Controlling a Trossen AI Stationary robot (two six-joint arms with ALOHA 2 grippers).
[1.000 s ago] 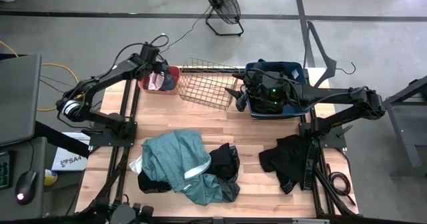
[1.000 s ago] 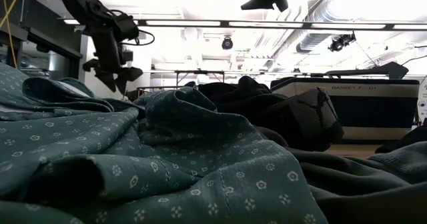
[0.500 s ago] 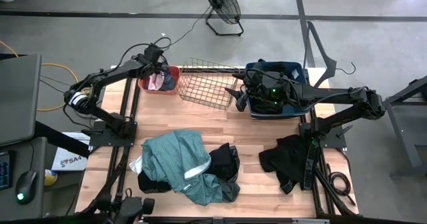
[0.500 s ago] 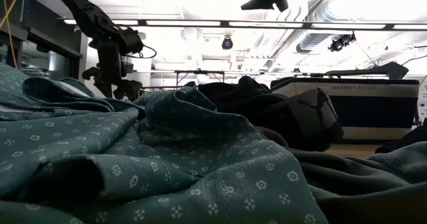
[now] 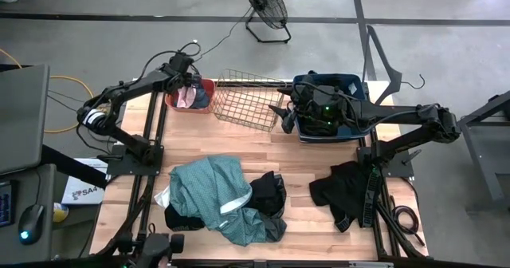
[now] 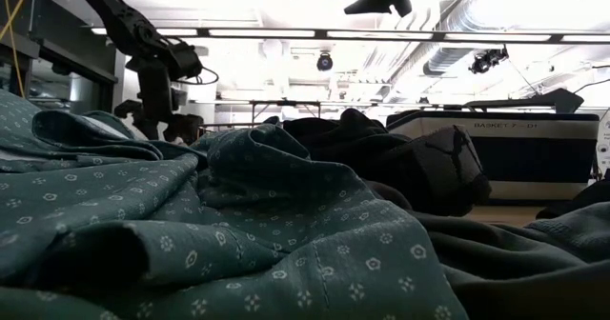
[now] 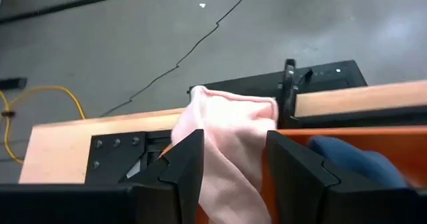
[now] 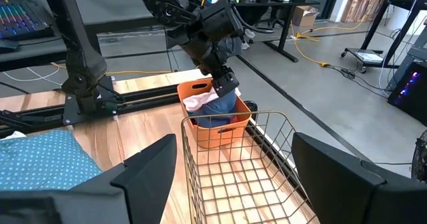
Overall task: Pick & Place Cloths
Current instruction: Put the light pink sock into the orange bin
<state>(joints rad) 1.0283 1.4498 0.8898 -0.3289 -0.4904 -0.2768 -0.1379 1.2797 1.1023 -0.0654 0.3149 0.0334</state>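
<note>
The left pincer (image 7: 230, 164) hovered over the coral tub (image 5: 190, 98) at the far left corner of the surface (image 5: 263, 148), its jaws partly closed around a pink cloth (image 7: 230, 141) that lay in the tub, not yet gripped. Beside the pink piece in the tub lay a blue-grey cloth (image 7: 353, 159).

The right pincer (image 5: 288, 116) stood wide and empty, between the wire basket (image 5: 249, 98), which looked empty, and the dark blue bin (image 5: 327, 108) just behind it.

Well away from both pincers, towards the near edge, lay the large teal cloth (image 5: 211, 192) tangled with black cloths (image 5: 269, 192); another black cloth (image 5: 344, 190) lay apart.

All seemed light, limp and prone to snag; a pinch on a raised fold would probably serve best.
</note>
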